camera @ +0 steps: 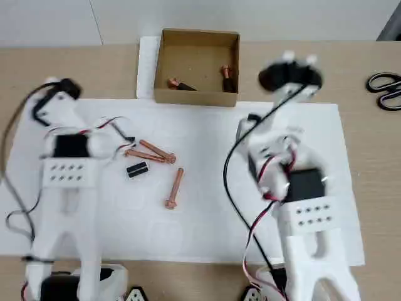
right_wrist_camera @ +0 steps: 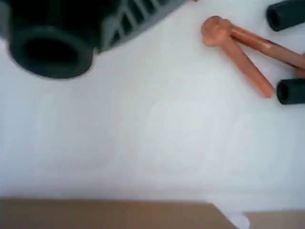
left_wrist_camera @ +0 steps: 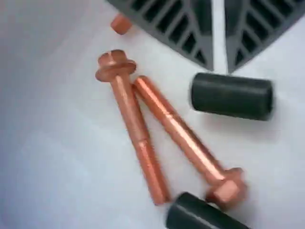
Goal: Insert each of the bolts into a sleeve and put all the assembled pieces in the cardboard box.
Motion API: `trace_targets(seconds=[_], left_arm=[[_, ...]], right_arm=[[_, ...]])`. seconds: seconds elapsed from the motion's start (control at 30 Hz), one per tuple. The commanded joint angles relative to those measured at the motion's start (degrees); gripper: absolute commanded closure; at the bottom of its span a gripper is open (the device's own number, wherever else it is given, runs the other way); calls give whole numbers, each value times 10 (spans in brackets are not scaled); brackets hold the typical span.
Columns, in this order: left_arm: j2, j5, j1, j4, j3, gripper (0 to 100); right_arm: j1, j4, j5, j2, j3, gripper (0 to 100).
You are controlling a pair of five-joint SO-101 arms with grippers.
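The surface (camera: 351,69) is overlooked from above; both wrist views, held close, share what seem the same bolts (left_wrist_camera: 143,148).

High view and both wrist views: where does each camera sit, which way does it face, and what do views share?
High view: fixed above the table, facing down on the left arm, right arm, cardboard box and a bolt pair on the white sheet.
Left wrist view: on the left arm, facing down past the open left gripper at the bolt pair and a loose sleeve.
Right wrist view: on the right arm, facing the sheet past the right gripper, shut on a gripped sleeve.
Shared: all three show the bolt pair.
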Motion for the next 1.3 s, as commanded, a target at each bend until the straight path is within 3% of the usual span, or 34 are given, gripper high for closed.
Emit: trace_targets(seconds=[0.0, 0.1, 0.27, 0.7, 0.93, 1.27], left_arm=[[15, 58, 25, -39, -37, 989], [15, 137, 49, -47, -66, 987], [36, 182, 87, -5, -114, 922], [350, 272, 36, 207, -392, 905], [466, 281, 22, 264, -516, 906], [541, 280, 18, 262, -541, 903]], right_arm=[[-22, -193, -6, -86, 200, 994], [-48, -272, -4, -157, 311, 994], [-51, -299, -3, -268, 424, 995], [-52, -298, -3, -444, 565, 995], [-51, -254, -3, -466, 565, 995], [-51, -239, -3, -468, 565, 995]])
